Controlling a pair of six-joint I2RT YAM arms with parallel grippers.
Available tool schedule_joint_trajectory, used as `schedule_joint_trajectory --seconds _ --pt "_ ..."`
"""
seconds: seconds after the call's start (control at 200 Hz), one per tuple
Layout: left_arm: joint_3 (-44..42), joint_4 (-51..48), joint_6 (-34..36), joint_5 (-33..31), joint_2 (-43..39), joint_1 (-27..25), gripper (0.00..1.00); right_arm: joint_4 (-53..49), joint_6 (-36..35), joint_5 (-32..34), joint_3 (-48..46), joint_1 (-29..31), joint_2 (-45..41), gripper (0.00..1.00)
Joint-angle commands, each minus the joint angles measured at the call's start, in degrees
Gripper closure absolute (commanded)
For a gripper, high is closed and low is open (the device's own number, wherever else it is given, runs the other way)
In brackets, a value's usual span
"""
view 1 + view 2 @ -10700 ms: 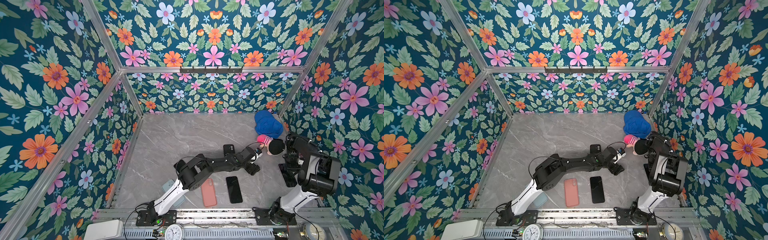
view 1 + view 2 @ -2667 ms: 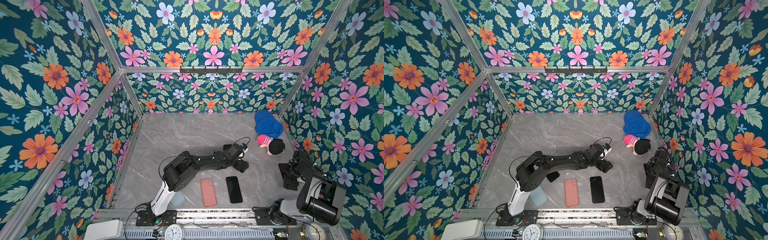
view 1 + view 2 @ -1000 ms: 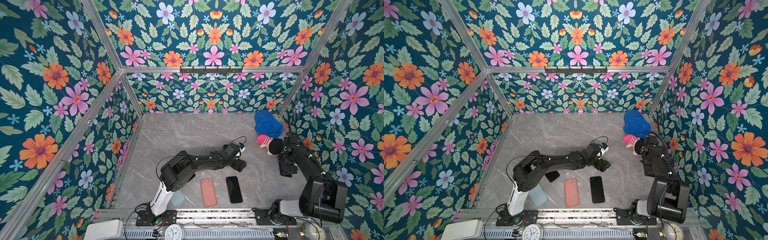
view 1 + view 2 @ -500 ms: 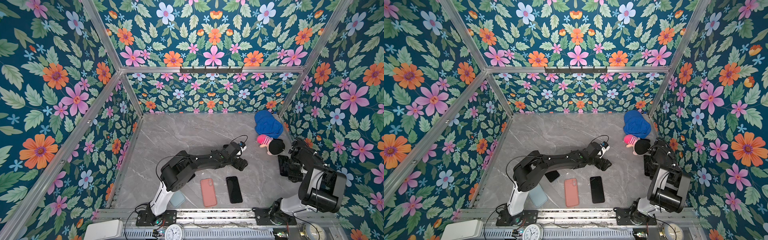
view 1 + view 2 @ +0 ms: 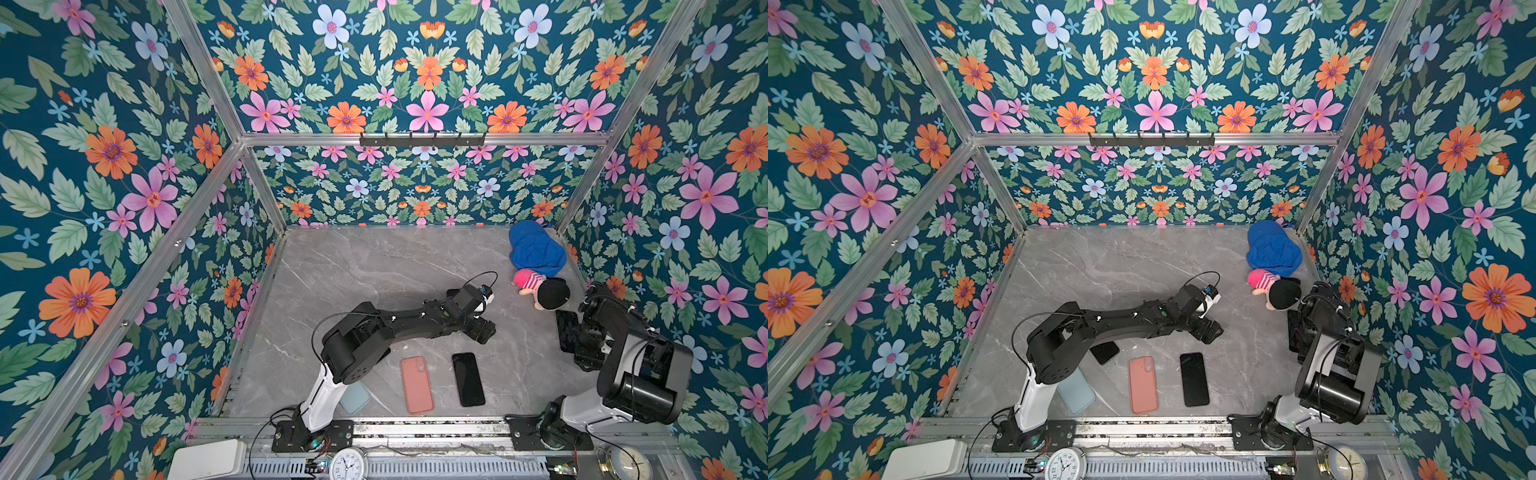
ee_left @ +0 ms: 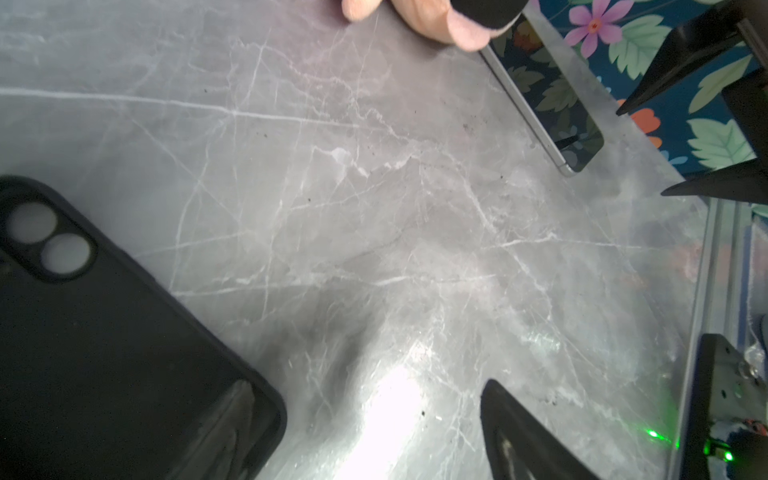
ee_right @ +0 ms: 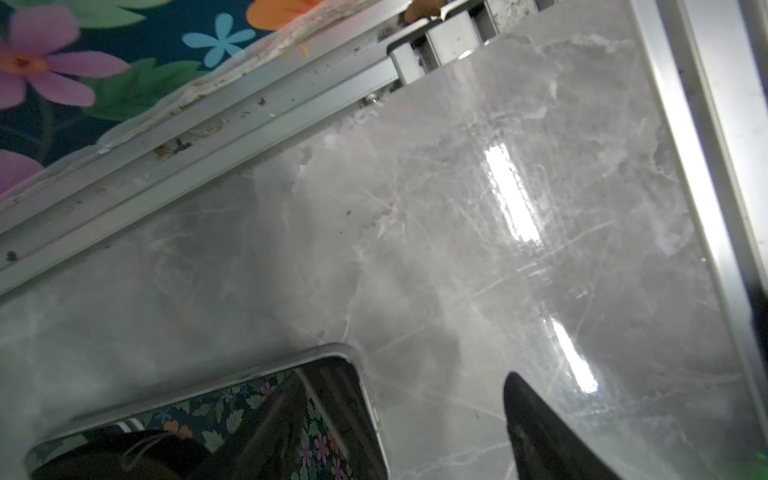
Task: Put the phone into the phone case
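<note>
1. A salmon phone case lies flat at the 6 o'clock edge of the worktop, with a black phone just beside it at its 3 o'clock.
2. The left pincer, spread and empty, hovers at that phone's 12 o'clock.
3. The right pincer, spread, hangs over a silver-edged phone at the worktop's 3 o'clock edge, at 6 o'clock of a doll.

**Left arm**: base at 7 o'clock, elbow folded above it, forearm stretched low over the worktop toward 3 o'clock.

**Left end effector**: just past centre toward 3 o'clock, jaws spread wide, nothing between them; both fingertips show in the left wrist view.

**Right arm**: base at 5 o'clock, links doubled back, wrist tipped downward.

**Right end effector**: at the 3 to 4 o'clock edge, jaws apart, empty.
</note>
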Motion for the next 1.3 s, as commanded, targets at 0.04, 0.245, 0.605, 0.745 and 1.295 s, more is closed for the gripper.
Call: schedule_joint_trajectory --seconds 0.04,0.245,0.605,0.745,1.295 --pt "-0.26 -1.46 0.78 -1.56 -1.22 -0.17 0.13 0.27 4.20 -1.35 -0.35 0.02 2.87 0.25" --pt "-0.13 -2.53 0.99 -2.42 -1.36 -0.73 0.13 2.87 4.75 -1.83 -2.04 -1.04 4.03 0.24" --pt "2.28 -4.43 1.23 -3.00 0.53 -1.06 0.13 6.33 -0.28 -7.16 1.86 -2.07 10.20 0.23" --pt "2.93 -4.52 1.17 -3.28 1.23 -1.03 0.12 6.74 -4.73 -8.30 5.32 0.24 13.18 0.24" --pt "-3.62 1.75 -0.28 -1.98 -2.61 1.48 0.12 -3.66 -25.09 -7.31 20.40 10.73 24.46 0.32"
